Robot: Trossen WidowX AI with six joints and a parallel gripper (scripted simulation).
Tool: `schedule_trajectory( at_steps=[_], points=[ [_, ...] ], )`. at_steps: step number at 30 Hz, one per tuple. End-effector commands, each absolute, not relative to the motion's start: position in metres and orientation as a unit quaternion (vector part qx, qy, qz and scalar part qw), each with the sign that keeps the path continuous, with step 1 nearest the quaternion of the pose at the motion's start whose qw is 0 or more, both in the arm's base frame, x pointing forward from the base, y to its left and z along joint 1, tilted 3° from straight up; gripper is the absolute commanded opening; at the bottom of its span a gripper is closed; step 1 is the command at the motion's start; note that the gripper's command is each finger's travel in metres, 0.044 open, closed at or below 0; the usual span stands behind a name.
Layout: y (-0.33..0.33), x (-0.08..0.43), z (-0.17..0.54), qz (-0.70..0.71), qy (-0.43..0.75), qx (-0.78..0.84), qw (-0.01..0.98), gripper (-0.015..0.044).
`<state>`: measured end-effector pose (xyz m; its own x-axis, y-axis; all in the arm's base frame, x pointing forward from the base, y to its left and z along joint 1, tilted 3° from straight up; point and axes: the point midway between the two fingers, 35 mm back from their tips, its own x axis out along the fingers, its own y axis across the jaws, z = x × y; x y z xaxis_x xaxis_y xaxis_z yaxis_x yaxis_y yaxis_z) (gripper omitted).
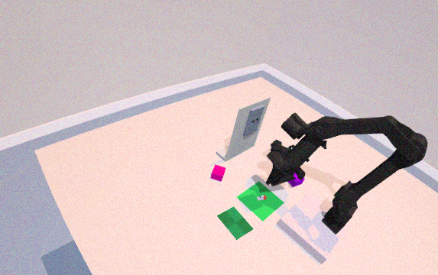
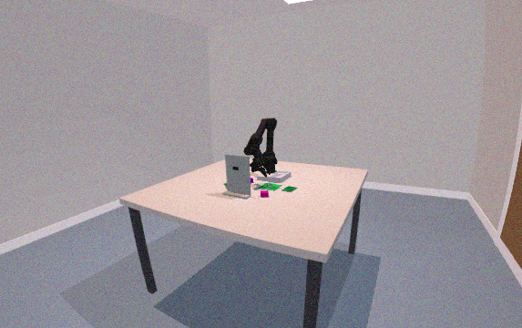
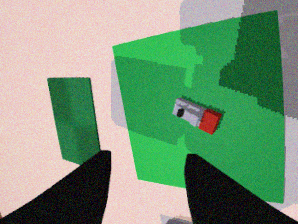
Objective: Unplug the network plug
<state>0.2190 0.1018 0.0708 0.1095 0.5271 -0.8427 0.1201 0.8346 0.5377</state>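
The plug (image 1: 261,198) (image 3: 197,112), grey with a red end and a small black spot, lies on its side on the bright green marked square (image 1: 262,215) (image 2: 275,187) (image 3: 155,167), well inside its edges. My gripper (image 1: 270,183) (image 2: 265,174) (image 3: 148,161) is open and empty, above the table beside the plug. In the wrist view a gap shows between the plug and both fingertips. The grey upright panel (image 1: 237,141) (image 2: 240,182) stands away from the gripper, and no plug shows in its socket (image 1: 254,121).
A magenta cube (image 1: 218,173) (image 2: 264,194) lies near the panel's foot. A purple block (image 1: 296,180) (image 2: 251,180) is partly hidden close by the gripper in the top view. A dark green patch (image 1: 235,223) (image 2: 290,189) (image 3: 75,120) lies beside the square. A low pale block (image 1: 302,241) (image 2: 283,178) is near the arm's base.
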Motion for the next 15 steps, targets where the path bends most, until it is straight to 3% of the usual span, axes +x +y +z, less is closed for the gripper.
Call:
schedule_trajectory(
  at_steps=[1, 15],
  points=[
    [0.102, 0.219, 0.079, 0.147, 0.651, 0.249, 0.702, 0.0156],
    [0.103, 0.217, 0.102, 0.147, 0.651, 0.249, 0.702, 0.0156]
  ],
)
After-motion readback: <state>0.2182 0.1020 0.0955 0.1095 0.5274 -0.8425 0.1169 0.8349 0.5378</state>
